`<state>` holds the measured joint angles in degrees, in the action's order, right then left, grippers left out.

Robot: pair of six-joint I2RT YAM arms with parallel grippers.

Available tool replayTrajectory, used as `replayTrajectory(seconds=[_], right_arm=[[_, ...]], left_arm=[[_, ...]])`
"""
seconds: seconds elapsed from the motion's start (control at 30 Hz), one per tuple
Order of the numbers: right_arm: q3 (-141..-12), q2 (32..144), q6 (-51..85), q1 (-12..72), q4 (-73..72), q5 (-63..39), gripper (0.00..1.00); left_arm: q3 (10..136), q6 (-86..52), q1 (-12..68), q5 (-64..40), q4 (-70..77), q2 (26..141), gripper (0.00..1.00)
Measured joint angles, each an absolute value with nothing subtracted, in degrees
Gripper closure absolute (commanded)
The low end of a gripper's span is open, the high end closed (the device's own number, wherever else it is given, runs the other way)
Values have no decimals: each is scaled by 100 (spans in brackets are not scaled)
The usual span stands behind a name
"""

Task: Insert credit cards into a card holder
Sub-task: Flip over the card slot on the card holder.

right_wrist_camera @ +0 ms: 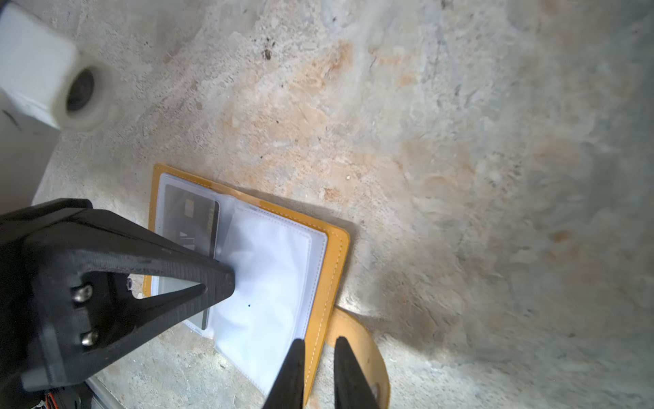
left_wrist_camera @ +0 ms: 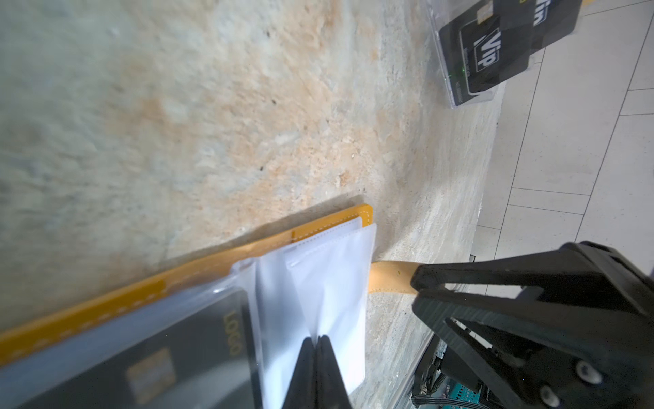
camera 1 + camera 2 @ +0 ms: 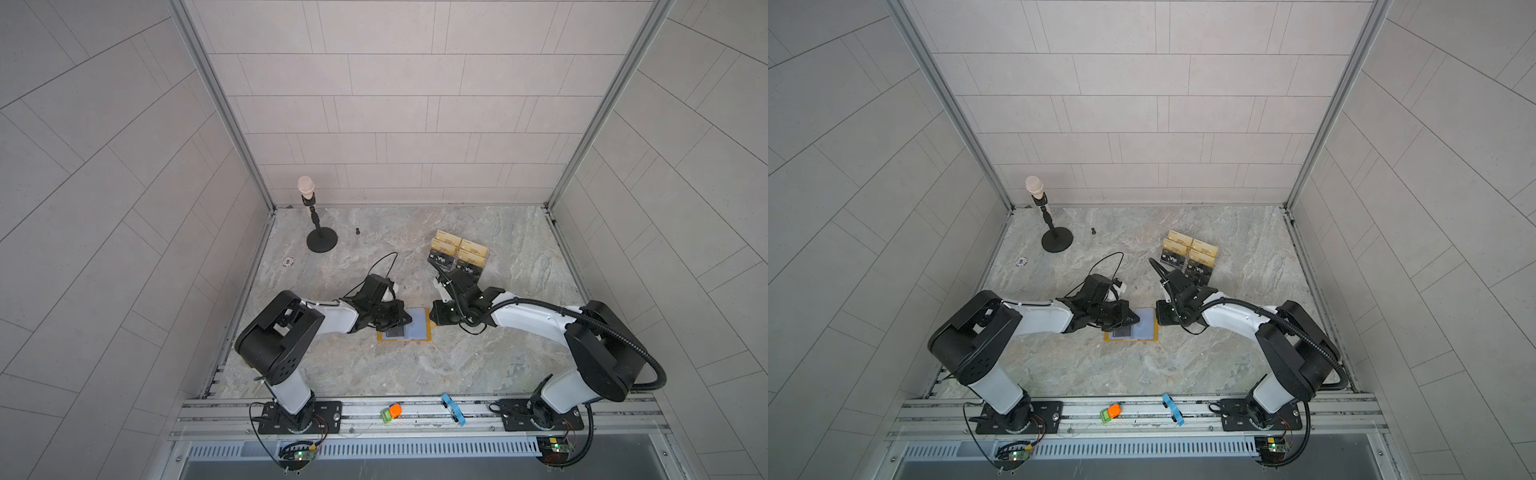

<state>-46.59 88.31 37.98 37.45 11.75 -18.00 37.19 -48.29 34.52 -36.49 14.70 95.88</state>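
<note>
At the middle of the matte, grey-and-tan stone-veined tabletop (image 3: 415,374) lies the mustard-yellow, leather-like card holder (image 3: 405,340), opened flat like a booklet. Pale stitching runs along its rim, and its cloudy, thin plastic sleeves face up.

The black, ribbed-plastic, wedge-shaped left claw (image 2: 316,348) comes in over one side of the card holder. Its tips are pressed together on a single soft sleeve (image 2: 329,276), which tents up from the page into a sharp crease at the pinch. Beside that crease, inside a flat pocket of the card holder, sits a dark rectangular card (image 2: 177,354) with a gold chip and gold "LOGO" lettering, dulled by the plastic over it.

At the opposite edge of the card holder, the matching right claw (image 2: 416,288) hovers open at the holder's rounded tan snap tab (image 1: 357,329), a smooth strap that arches up off the tabletop from the cover's edge.

Well beyond the card holder's far edge, on the right claw's side, the glossy black credit cards (image 3: 440,260) with white "Vip" lettering stand tilted. They fill the front tier of a clear acrylic stepped stand (image 2: 460,101), with plain gold cards (image 3: 473,249) in the tiers behind them.
</note>
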Motion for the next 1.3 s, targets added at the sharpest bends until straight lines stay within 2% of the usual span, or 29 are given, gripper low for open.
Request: replayTrajectory(seconds=[1.1, 1.2, 1.3], right_arm=[[-4683, 9417, 3909, 4066, 506, -2250, 84], [-4694, 9478, 3924, 4110, 408, -2320, 84], [-4709, 9518, 3927, 4136, 366, -2373, 84]], left_arm=[[3454, -4775, 3247, -3881, 1597, 9384, 96], [3439, -4768, 3225, -3881, 1599, 9369, 91], [3406, -4783, 3208, -3876, 1599, 9308, 75]])
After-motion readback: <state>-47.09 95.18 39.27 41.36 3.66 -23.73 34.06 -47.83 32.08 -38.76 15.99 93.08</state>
